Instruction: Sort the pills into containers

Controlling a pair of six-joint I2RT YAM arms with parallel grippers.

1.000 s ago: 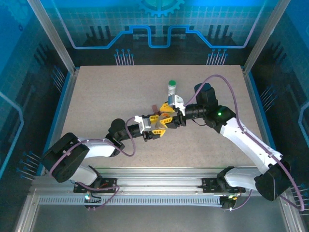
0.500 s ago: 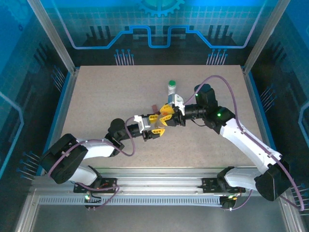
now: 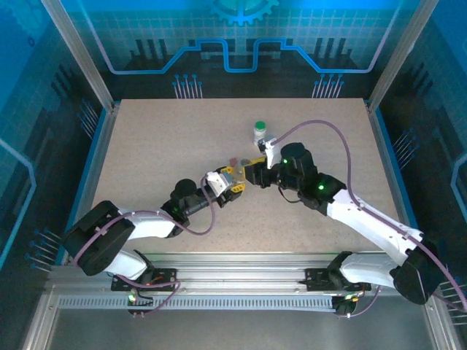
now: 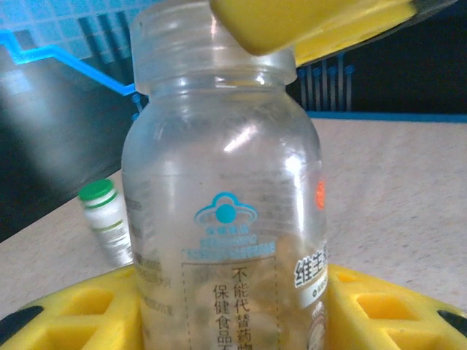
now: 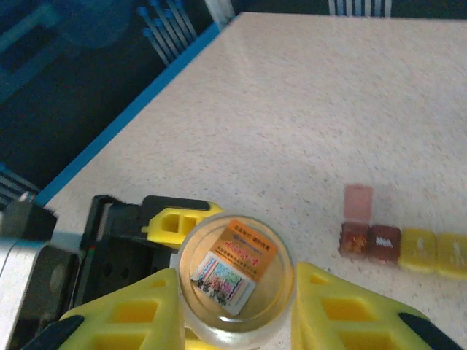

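The vial (image 4: 219,219) is being held upright between my two grippers, near the middle of the table (image 3: 146,138), its clear cap facing my right wrist camera above it. I cannot tell whether its base is resting on the table.

My left gripper (image 3: 229,182) is clamping the vial low on its body, with the yellow fingers (image 4: 66,313) pressing in from either side. My right gripper (image 5: 235,310) is sitting on the opposite side, higher up. Its fingers (image 5: 343,313) are lying against the rim on both sides, and in the left wrist view one of them is showing across the top of the neck. I am reading that as a grasp on the vial's neck.

Blue print and dark characters are running across the clear wall. An orange and white label (image 5: 232,268) is showing on top of the cap.

A pill organizer is lying flat on the table, apart from the vial, its compartments in one short row. Dark red-brown compartments are touching yellow ones, and a pale pink piece is lying just beyond the red-brown end. In the top view the organizer is lying just past my grippers, between them and the bottle (image 3: 260,132).

The bottle, white with a green cap, is standing upright farther out on the table, apart from both grippers.
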